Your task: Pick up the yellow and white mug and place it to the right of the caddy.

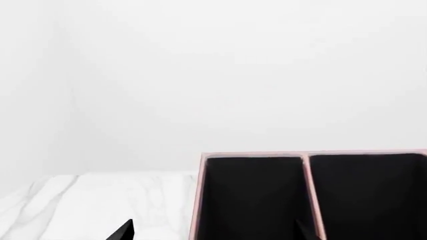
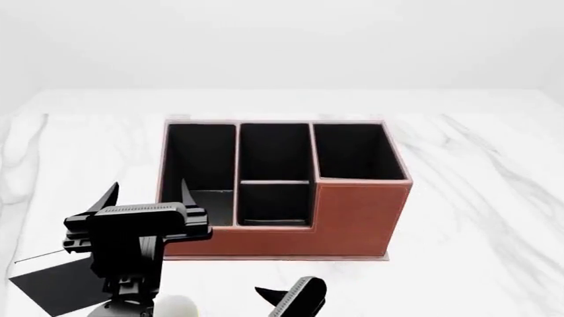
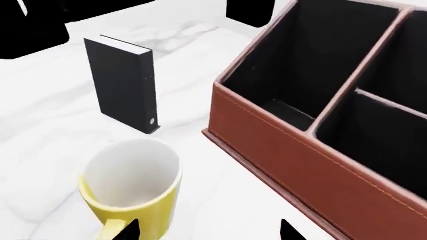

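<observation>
Leftmost, the left tool (image 2: 145,195) hovers with its fingers apart before the front-left corner of the large reddish-brown leather-look rectangular caddy (image 2: 352,221) with black-lined compartments, above a black book (image 2: 53,287) standing upright on the white marble surface (image 2: 493,198). Rightward, the right tool (image 3: 207,231), fingers spread, flanks empty surface beside the small yellow-outside, white-inside ceramic mug (image 3: 133,192), which stands upright before the caddy's front wall, unheld.
</observation>
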Motion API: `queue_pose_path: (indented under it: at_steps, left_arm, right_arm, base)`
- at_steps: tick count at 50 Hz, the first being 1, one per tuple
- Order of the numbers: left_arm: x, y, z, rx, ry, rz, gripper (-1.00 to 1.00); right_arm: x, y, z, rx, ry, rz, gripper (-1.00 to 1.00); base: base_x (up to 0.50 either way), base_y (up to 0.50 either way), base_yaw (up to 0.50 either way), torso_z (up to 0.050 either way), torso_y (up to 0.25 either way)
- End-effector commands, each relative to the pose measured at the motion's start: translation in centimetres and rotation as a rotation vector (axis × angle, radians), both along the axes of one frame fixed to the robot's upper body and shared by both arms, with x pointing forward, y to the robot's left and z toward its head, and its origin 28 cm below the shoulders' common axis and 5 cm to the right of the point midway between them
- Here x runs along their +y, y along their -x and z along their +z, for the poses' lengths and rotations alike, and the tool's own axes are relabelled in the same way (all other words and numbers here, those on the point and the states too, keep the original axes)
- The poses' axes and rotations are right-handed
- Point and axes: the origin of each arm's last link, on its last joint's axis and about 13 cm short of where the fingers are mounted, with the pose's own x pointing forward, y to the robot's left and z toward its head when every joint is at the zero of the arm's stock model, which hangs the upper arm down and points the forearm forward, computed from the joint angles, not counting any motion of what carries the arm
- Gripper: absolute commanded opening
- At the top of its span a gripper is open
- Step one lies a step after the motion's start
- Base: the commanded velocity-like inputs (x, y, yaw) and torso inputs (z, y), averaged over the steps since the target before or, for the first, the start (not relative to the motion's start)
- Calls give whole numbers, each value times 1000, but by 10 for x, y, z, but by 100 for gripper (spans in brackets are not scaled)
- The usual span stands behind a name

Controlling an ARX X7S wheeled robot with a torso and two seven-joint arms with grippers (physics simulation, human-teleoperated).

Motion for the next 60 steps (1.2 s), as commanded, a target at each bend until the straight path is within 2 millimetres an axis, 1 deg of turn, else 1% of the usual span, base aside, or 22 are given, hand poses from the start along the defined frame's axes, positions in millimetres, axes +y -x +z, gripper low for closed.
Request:
queue_pose_path:
  at_steps: [1, 14, 32, 45, 53, 60]
  left_arm:
    - [1, -2, -2, -2, 6, 1, 100]
    - [1, -1, -2, -1, 9, 1, 100]
    - [2, -1, -3, -2, 13, -1, 100]
    - [2, -1, -3, -3, 15, -6, 100]
    - [2, -1, -3, -4, 15, -7, 100]
    - [2, -1, -3, -3, 16, -7, 100]
  right_arm:
    - [13, 4, 1, 17, -16, 77, 100]
    - [20, 0, -3, 44, -15, 95, 100]
    - [31, -21, -19, 134, -21, 104, 100]
    - [37, -19, -30, 234, -23, 166, 100]
    - [38, -16, -32, 267, -24, 225, 100]
    - [39, -18, -35, 324, -50, 252, 100]
  base:
    - [0, 0, 0, 0, 0]
    - [0, 0, 0, 0, 0]
    - [0, 0, 0, 0, 0]
    - [0, 0, 0, 0, 0]
    - [0, 0, 0, 0, 0]
    - [0, 0, 0, 0, 0]
